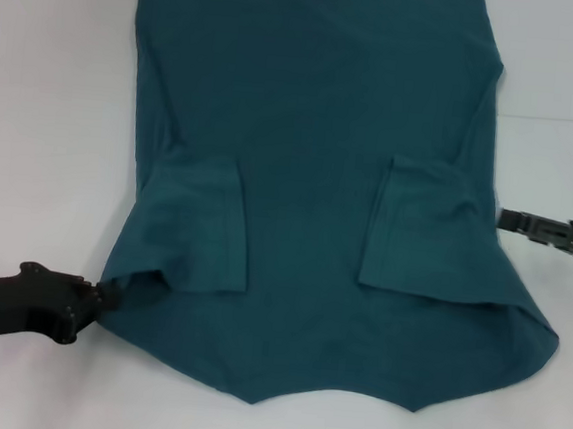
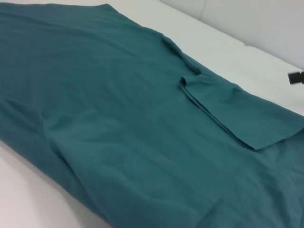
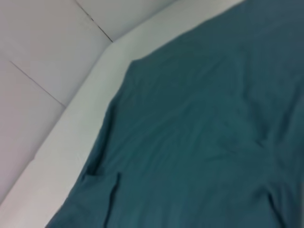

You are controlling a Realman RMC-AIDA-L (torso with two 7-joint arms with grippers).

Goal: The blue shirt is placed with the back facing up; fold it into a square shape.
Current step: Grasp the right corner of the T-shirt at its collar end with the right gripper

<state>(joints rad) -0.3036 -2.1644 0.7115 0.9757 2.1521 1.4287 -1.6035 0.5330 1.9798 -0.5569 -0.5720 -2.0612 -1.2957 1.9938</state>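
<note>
Shirt (image 1: 310,176) plain, no lettering | left gripper (image 1: 109,297) pinching its edge | right gripper (image 1: 507,221) state unclear

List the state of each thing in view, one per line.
Shirt: spread flat on the table, plain side up, both sleeves folded inward.
Left gripper: at the shirt's near left edge.
Right gripper: just off the shirt's right edge, not touching it.

From my remote seat this looks like a bare lab test bay: a plain white tabletop (image 1: 45,103) backed by white panelled walls (image 3: 42,42).
</note>
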